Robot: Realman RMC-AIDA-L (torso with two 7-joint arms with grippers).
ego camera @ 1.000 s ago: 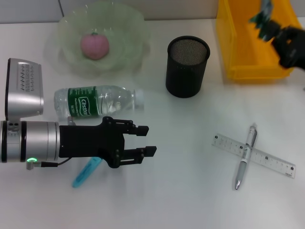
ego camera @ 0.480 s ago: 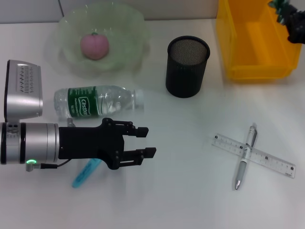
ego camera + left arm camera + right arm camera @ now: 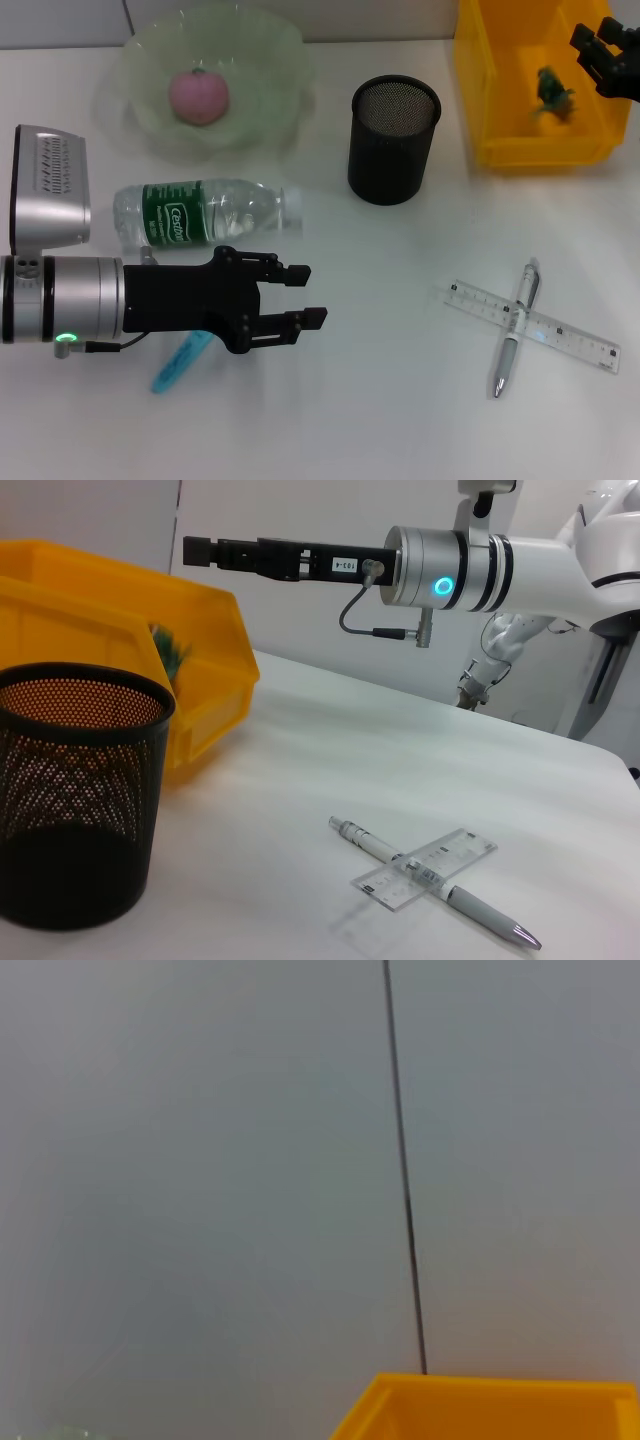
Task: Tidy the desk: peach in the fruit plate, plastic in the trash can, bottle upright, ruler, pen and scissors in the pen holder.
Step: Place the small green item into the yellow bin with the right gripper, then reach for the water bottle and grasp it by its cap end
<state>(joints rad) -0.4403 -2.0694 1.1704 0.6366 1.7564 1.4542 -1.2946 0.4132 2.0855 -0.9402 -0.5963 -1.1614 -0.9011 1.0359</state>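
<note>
The pink peach point(image 3: 198, 97) lies in the pale green fruit plate point(image 3: 270, 60). The clear bottle point(image 3: 205, 212) with a green label lies on its side. My left gripper point(image 3: 313, 294) is open and empty, just in front of the bottle. A blue scissors handle point(image 3: 182, 362) shows under the left arm. The ruler point(image 3: 560, 338) and pen point(image 3: 515, 325) lie crossed at the front right and also show in the left wrist view point(image 3: 425, 865). The green plastic point(image 3: 552, 92) lies in the yellow bin point(image 3: 500, 150). My right gripper point(image 3: 592, 32) is open above the bin's far right corner.
The black mesh pen holder point(image 3: 394, 140) stands mid-table, left of the bin, and is close in the left wrist view point(image 3: 75, 790). The right arm point(image 3: 450, 565) reaches over the bin point(image 3: 210, 695). The right wrist view shows a grey wall and the bin rim point(image 3: 490, 1405).
My right gripper carried the green plastic over the yellow bin and let it go; the plastic now lies inside the bin. The left arm has not moved.
</note>
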